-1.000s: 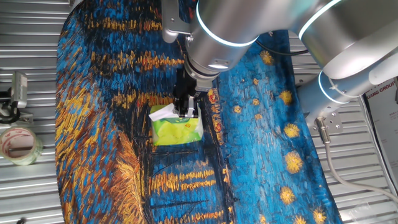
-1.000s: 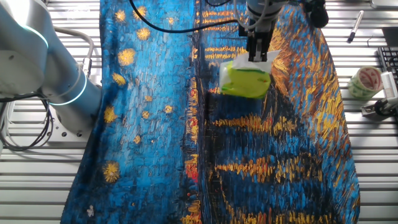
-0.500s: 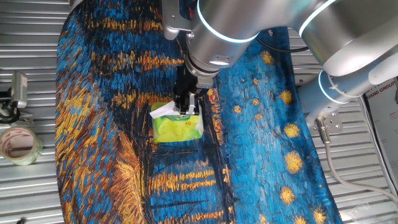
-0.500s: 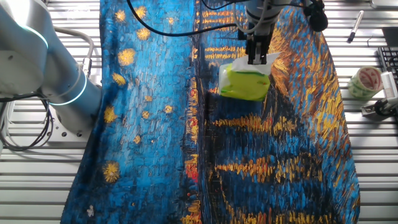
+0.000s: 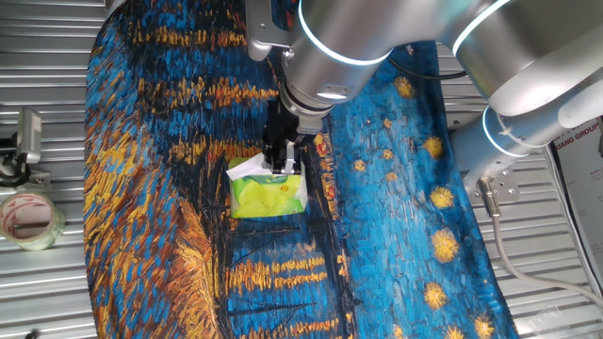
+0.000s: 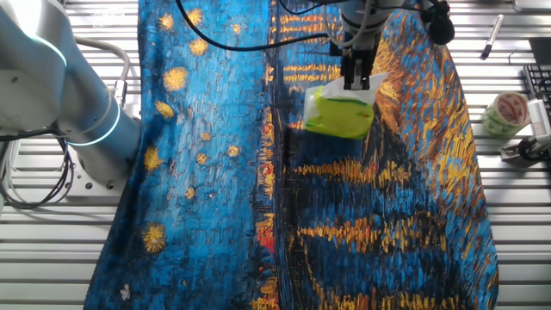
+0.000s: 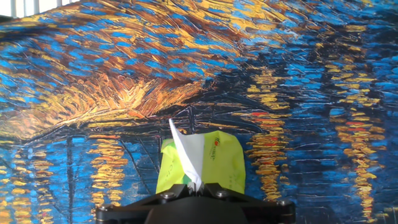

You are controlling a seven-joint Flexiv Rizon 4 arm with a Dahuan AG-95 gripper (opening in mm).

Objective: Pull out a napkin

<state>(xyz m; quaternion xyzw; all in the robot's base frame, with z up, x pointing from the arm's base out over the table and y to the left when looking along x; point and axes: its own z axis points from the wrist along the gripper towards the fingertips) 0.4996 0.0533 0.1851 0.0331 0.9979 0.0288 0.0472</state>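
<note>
A lime-green tissue pack [image 5: 268, 195] hangs from my gripper above the painted blue and orange cloth; it also shows in the other fixed view [image 6: 339, 115] and in the hand view [image 7: 217, 162]. A white napkin [image 5: 247, 169] sticks out of its top, seen as a thin white sheet in the hand view [image 7: 189, 155] and in the other fixed view [image 6: 376, 86]. My gripper [image 5: 281, 168] stands right above the pack's top, shut on the napkin's end. In the hand view my gripper [image 7: 198, 185] pinches the white sheet between its black fingertips.
A roll of tape [image 5: 28, 218] and a small metal device [image 5: 24, 141] lie on the slatted metal table at the left. The tape roll shows at the right in the other fixed view [image 6: 504, 114], with a pen [image 6: 492, 36] behind it.
My gripper has held still with the napkin pinched. The pack stays in place.
</note>
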